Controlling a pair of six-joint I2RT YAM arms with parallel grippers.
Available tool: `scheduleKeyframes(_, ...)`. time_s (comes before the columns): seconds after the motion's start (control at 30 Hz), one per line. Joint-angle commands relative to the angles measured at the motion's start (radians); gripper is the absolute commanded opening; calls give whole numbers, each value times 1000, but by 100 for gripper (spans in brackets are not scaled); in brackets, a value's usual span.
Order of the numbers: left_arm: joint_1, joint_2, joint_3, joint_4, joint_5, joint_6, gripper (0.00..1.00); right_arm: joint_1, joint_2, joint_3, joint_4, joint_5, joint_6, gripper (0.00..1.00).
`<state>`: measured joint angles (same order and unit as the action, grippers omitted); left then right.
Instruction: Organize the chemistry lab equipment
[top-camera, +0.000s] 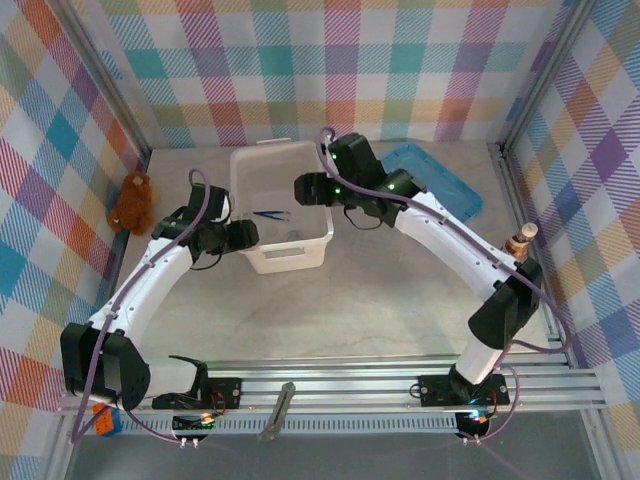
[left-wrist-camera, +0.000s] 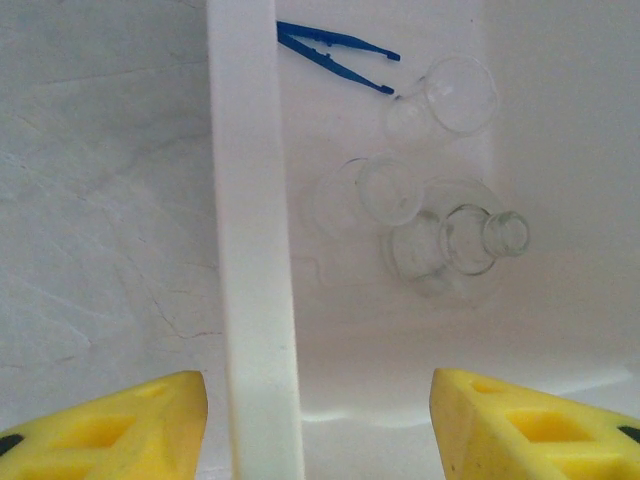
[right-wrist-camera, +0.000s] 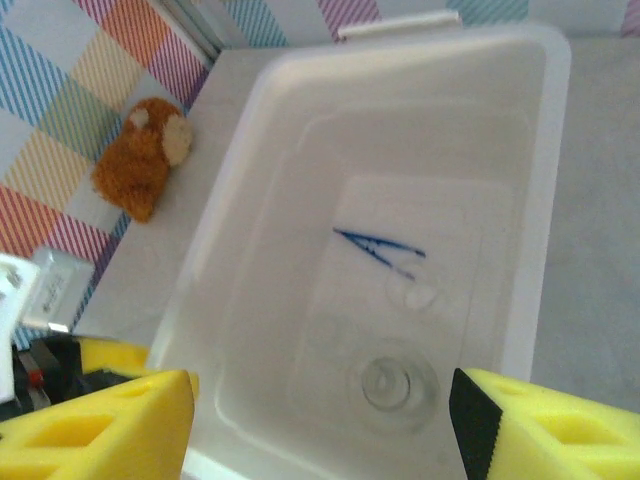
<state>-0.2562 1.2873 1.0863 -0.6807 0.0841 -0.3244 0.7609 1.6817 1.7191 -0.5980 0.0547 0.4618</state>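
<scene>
Left claw (left-wrist-camera: 318, 390): jaws apart, astride the white bin's (left-wrist-camera: 250, 250) left wall, clamped on nothing.
Right claw (right-wrist-camera: 320, 395): jaws apart and empty, above the bin's right side.
Tweezers (left-wrist-camera: 335, 55): flat on the bin floor, long axis across the bin.
Glassware: round flask (left-wrist-camera: 480, 240) and beakers (left-wrist-camera: 385, 195) clustered on the bin floor, toward the bin's front right. The left arm looked nearer.

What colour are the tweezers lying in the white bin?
Dark blue. The tweezers show best in the left wrist view.
</scene>
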Motion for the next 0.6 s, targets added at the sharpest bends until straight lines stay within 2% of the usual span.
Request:
scheduleKeyframes(0.0, -19, -28, -37, -24, -13, -61, 61, 38, -61, -104, 38, -68, 46, 70)
scheduleKeyframes(0.27, -35, -82, -119, -3, -48, -118, 60, 121, -132, -307, 97, -133, 138, 71)
scheduleKeyframes(0.57, -46, -103, -128, 0, -69, -140, 59, 167, -122, -383, 130, -161, 195, 71)
